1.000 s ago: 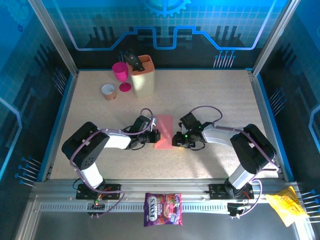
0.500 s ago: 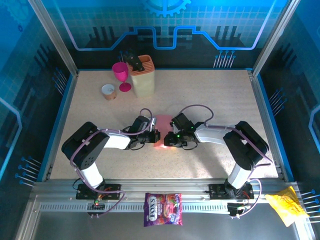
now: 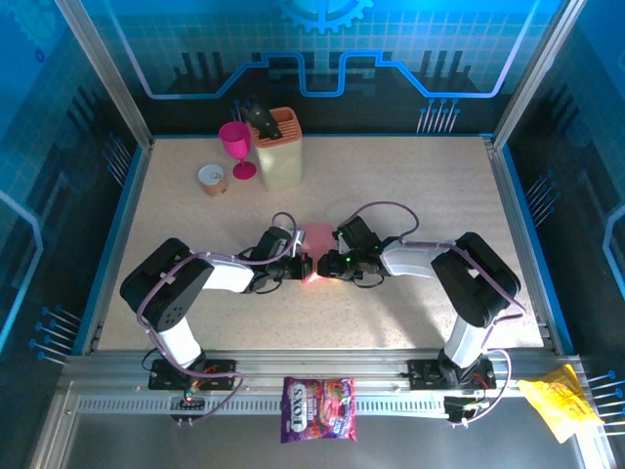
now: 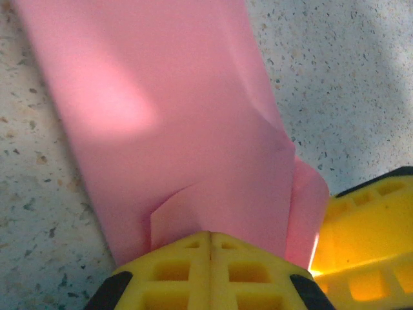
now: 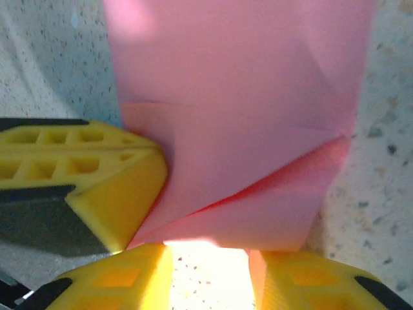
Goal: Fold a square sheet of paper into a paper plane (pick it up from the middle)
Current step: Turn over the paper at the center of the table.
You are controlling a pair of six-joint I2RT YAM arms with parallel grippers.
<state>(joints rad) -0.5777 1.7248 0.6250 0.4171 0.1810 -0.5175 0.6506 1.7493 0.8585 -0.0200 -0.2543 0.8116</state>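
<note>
The square sheet of paper (image 3: 319, 237) is pink and lies folded into a narrow band mid-table, with diagonal creases and a raised flap (image 5: 258, 194). My left gripper (image 3: 304, 266) is shut, its yellow tips (image 4: 210, 234) resting on the band's near end (image 4: 161, 116). In the right wrist view those shut fingers (image 5: 97, 187) press against the paper's left side (image 5: 239, 97). My right gripper (image 3: 328, 265) faces the left one from the right, and its jaws (image 5: 210, 255) stand open at the paper's edge with bare table between them. One right finger (image 4: 368, 226) shows beside the paper.
At the back left stand a beige knife block (image 3: 279, 149), a pink goblet (image 3: 235, 147) and a small cup (image 3: 212, 178). A purple candy bag (image 3: 318, 407) lies on the front rail. A yellow wrapper (image 3: 559, 403) lies at the front right.
My right gripper has slid left over the paper until it meets the left gripper. Less of the pink sheet shows from above. The left arm has barely moved.
</note>
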